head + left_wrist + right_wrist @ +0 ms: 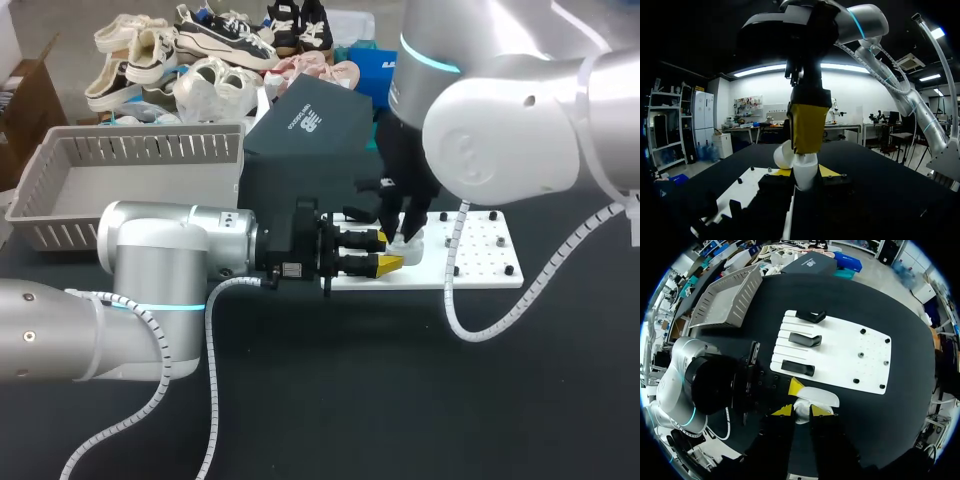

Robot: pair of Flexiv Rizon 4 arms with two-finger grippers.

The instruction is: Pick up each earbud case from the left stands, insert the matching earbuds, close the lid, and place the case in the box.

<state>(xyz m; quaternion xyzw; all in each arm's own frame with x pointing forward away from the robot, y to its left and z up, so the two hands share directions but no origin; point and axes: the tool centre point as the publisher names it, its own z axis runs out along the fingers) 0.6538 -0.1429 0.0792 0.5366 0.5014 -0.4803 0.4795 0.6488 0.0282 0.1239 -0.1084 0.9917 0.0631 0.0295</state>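
— Where is the earbud case [805, 175]?

— At the left part of the white board [840, 347], by its near edge, close to the nearest of the three black stands [797, 368] lined up on that part of the board. Its lid [782, 156] is swung open to one side.

— Who has it?

— The left gripper [388, 252]. It comes in level from beyond the board's left end, and its yellow tips press the case's white body from both sides, a narrow hold.

— And the right gripper [801, 411]?

— It hangs straight down over the same spot on the board, with its yellow end touching the top of the open case. The wrist view shows something small and white under it. Whether it grips that piece or only rests against it, I cannot tell.

— Anything else around the board?

— A grey slatted basket [60, 170] sits well off the board's left end, and a dark box [310, 125] stands just behind the board's far left corner.
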